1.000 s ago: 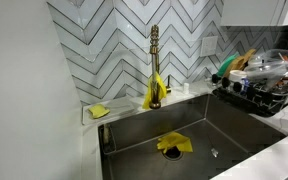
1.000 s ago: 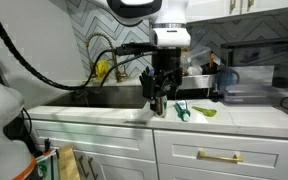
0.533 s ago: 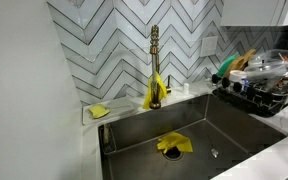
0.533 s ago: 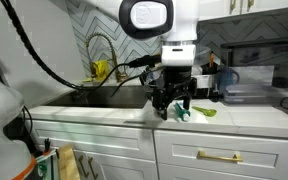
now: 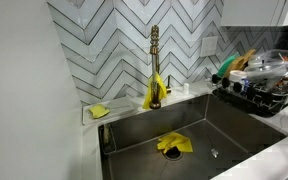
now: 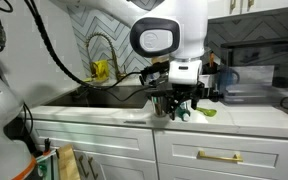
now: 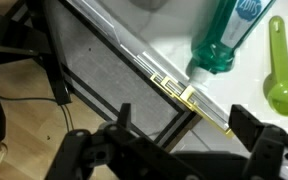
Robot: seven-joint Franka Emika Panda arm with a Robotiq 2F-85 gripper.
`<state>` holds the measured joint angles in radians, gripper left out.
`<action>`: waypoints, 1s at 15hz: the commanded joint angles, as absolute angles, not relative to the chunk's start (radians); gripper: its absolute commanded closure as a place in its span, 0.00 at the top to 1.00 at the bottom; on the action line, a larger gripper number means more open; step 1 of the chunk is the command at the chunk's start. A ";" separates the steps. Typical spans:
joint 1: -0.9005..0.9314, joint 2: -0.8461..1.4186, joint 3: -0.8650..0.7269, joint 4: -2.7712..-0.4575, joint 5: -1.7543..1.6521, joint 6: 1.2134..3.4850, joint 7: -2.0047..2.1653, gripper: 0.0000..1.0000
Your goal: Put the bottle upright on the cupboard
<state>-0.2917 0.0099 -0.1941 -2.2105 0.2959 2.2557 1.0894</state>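
Observation:
A teal-green bottle (image 7: 224, 35) lies on its side on the white countertop, cap toward the counter's front edge, in the wrist view. In an exterior view it (image 6: 185, 114) is mostly hidden under the gripper. My gripper (image 6: 180, 106) hangs low over the counter to the right of the sink. In the wrist view its two dark fingers (image 7: 184, 135) are spread wide and hold nothing. They sit over the counter's front edge, short of the bottle's cap. The gripper does not show in the exterior view of the sink.
A green spoon (image 7: 281, 70) lies beside the bottle and also shows in an exterior view (image 6: 207, 111). The sink (image 5: 184, 125) holds a yellow cloth (image 5: 174, 144). A gold faucet (image 5: 154, 65) and a dish rack (image 5: 259, 85) stand nearby. White cabinet drawers (image 6: 214, 155) are below.
The arm has swung to the right along the counter and the gripper has come down over the lying bottle. The sink view has not changed.

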 commanded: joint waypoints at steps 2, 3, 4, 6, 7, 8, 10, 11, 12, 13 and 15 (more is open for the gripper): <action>-0.273 0.063 -0.212 -2.174 0.440 2.257 1.041 1.00; -0.273 0.071 -0.210 -2.171 0.474 2.262 1.023 1.00; -0.272 0.080 -0.209 -2.164 0.499 2.258 1.014 1.00; -0.269 0.100 -0.205 -2.153 0.544 2.253 0.988 1.00; -0.267 0.110 -0.204 -2.148 0.557 2.252 0.981 0.99; -0.265 0.118 -0.202 -2.145 0.578 2.252 0.963 0.98; -0.261 0.139 -0.201 -2.129 0.599 2.242 0.949 0.96; -0.259 0.151 -0.201 -2.122 0.605 2.241 0.944 0.94; -0.257 0.161 -0.201 -2.117 0.608 2.242 0.942 0.88; -0.257 0.171 -0.200 -2.113 0.615 2.247 0.936 0.76; -0.255 0.186 -0.200 -2.102 0.629 2.245 0.929 0.72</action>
